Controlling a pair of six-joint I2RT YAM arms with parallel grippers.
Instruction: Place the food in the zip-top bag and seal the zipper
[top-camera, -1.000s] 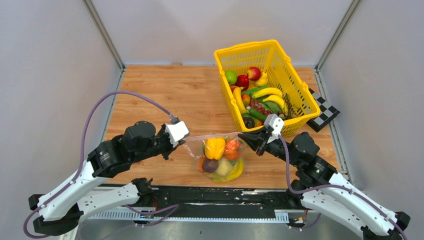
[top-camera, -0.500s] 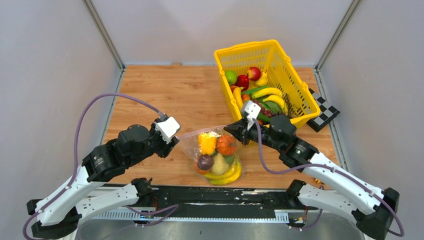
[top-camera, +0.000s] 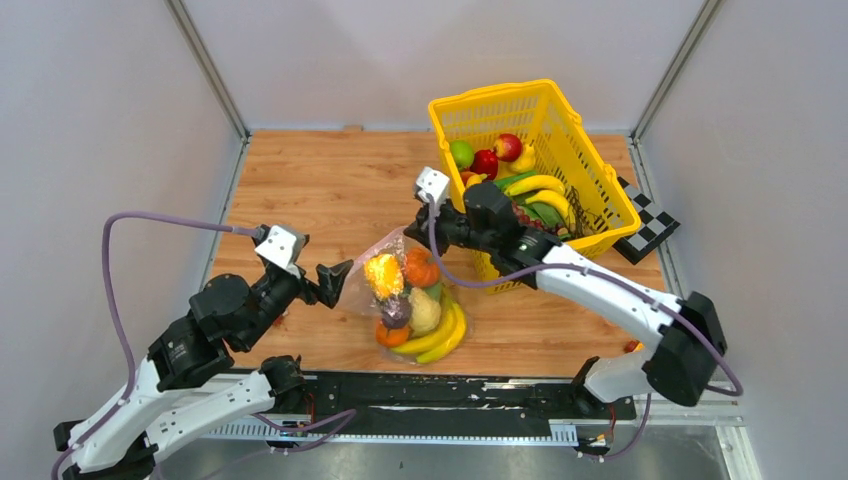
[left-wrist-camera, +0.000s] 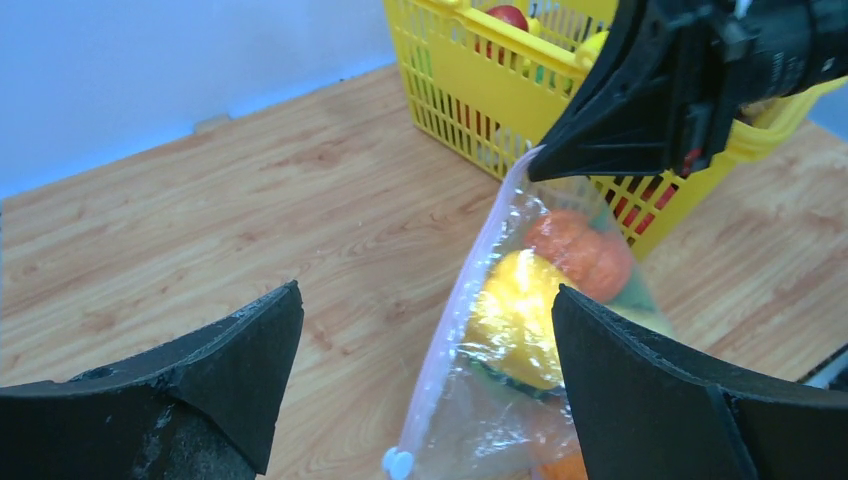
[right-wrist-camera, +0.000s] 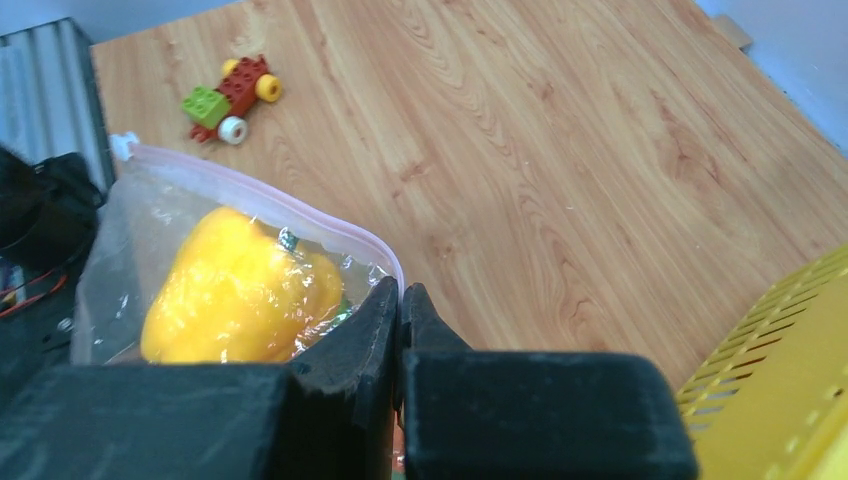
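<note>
The clear zip-top bag (top-camera: 400, 295) hangs over the wooden table near its front edge, filled with food: a yellow pepper (top-camera: 383, 273), an orange piece (top-camera: 420, 268), bananas (top-camera: 440, 335) and a purple piece. My right gripper (top-camera: 410, 232) is shut on the bag's upper corner (right-wrist-camera: 385, 262), right at the end of the pinkish zipper (right-wrist-camera: 280, 205). My left gripper (left-wrist-camera: 428, 292) stands open just left of the bag, fingers (left-wrist-camera: 250, 350) apart from it. The zipper (left-wrist-camera: 450, 330) runs down between them to its white slider (left-wrist-camera: 397, 462).
A yellow basket (top-camera: 480, 112) at the back right holds more food: apples, bananas and green pieces. A checkered board (top-camera: 648, 225) lies at its right. A small toy-brick car (right-wrist-camera: 232, 95) sits on the table near the left arm.
My left gripper opened, let go of the bag and drew back to the left. My right gripper carried the bag's corner left and farther away, and the bag swung with it.
</note>
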